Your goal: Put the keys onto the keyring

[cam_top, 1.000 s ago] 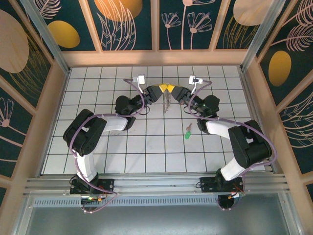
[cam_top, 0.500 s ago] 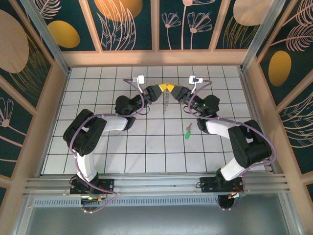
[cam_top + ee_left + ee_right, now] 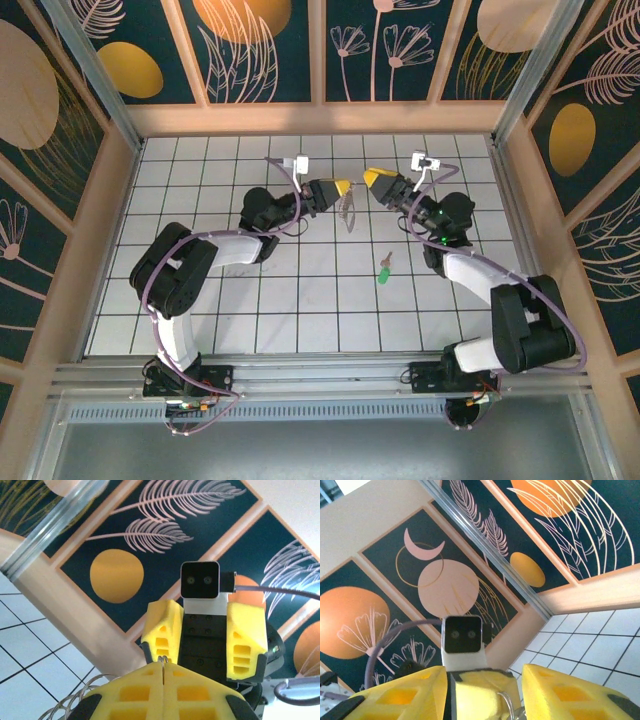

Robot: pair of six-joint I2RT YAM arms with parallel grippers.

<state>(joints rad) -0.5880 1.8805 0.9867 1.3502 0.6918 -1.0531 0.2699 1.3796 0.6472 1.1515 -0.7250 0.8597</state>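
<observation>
The keyring (image 3: 349,207) is a thin pale wire loop hanging from my left gripper (image 3: 340,187), which is shut on it above the far middle of the table. In the left wrist view the wire (image 3: 163,661) is pinched between the closed yellow fingers (image 3: 131,692), and more coils (image 3: 70,706) show at the lower left. My right gripper (image 3: 377,180) faces it a short gap away, open and holding nothing. In the right wrist view its fingers (image 3: 567,692) stand apart around the left gripper's tip and the ring (image 3: 506,701). A green-headed key (image 3: 384,271) lies on the tiles nearer the arms.
The white tiled table (image 3: 300,300) is walled by wooden edges (image 3: 320,118) and patterned panels. Purple cables (image 3: 285,165) arch over both wrists. Open tiles lie around the green key.
My right gripper has opened, let go of the ring and drawn back to the right. The left gripper has shut on the keyring and moved slightly right with it.
</observation>
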